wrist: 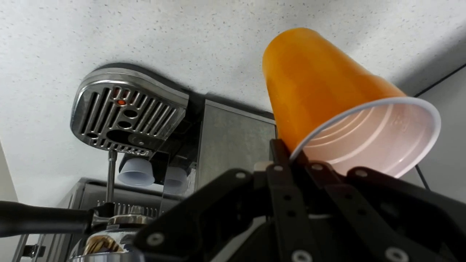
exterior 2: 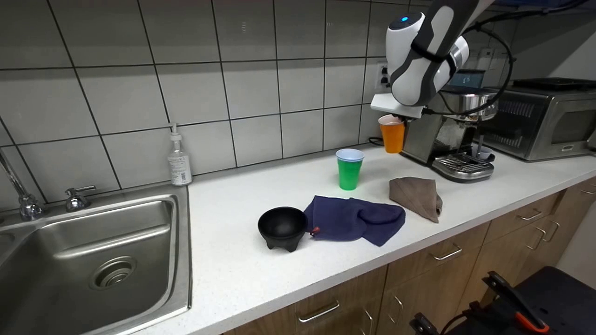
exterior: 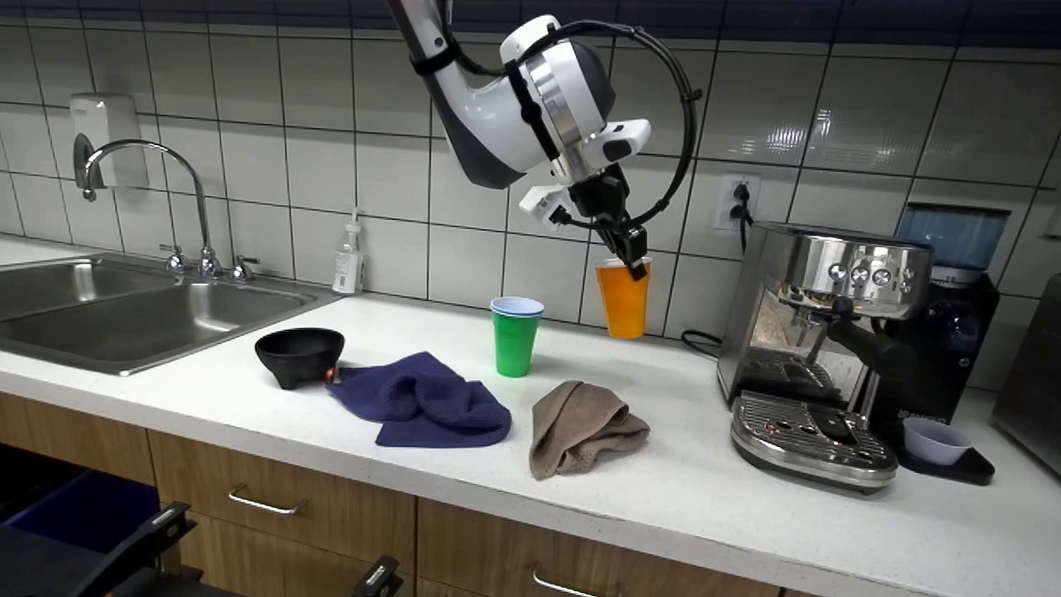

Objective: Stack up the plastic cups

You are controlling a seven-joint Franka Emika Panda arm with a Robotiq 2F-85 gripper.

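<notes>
Wrist view: gripper (wrist: pixel 289 154) pinched on the rim of the orange cup (wrist: pixel 320 87). Both exterior views: orange cup aloft, slightly tilted; green cup (exterior: pixel 515 347) upright on counter (exterior: pixel 680 414), apart from it, blue cup (exterior: pixel 517 307) nested inside, only rim showing.

Tiled wall (exterior: pixel 390 174): glossy, pale, dark-grouted, with small striped glare (exterior: pixel 783 137) toward the upper right in an exterior view. Dark blue strip (exterior: pixel 249 12) along its top; too dim to say what it is. Bench (exterior 2: pixel 228 246) white, lightly flecked, running along the tile. Two-basin steel sink (exterior 2: pixel 181 242) let into it, curved tap (exterior: pixel 208 264) at the wall side. Wood-grain drawers (exterior: pixel 348 497) beneath, metal bar handles (exterior: pixel 265 504). White outlet (exterior: pixel 725 199) on the tile. Far end: plain wall (exterior 2: pixel 575 60), part lit, part in shade.
</notes>
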